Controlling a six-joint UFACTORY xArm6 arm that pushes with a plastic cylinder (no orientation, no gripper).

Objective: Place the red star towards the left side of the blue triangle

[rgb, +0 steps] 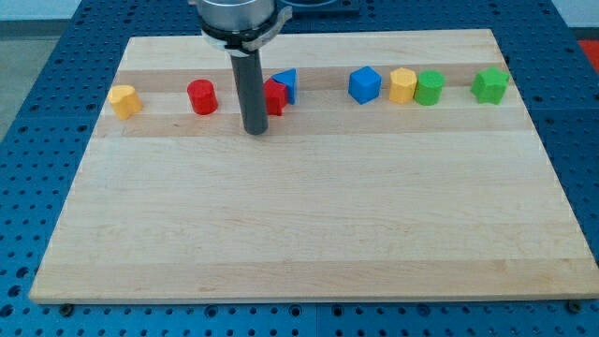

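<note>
The red star (275, 97) lies near the view's top, just left of the blue triangle (286, 83) and touching it; the rod partly hides the star's left side. My tip (255, 131) rests on the board just below and left of the red star, close against it. The rod rises straight up from there to the arm's mount at the view's top.
A red cylinder (202, 96) and a yellow block (124, 100) lie to the left. A blue cube (365, 84), a yellow block (402, 85), a green block (430, 88) and a green star (490, 85) lie to the right. The wooden board (309, 225) ends on blue pegboard.
</note>
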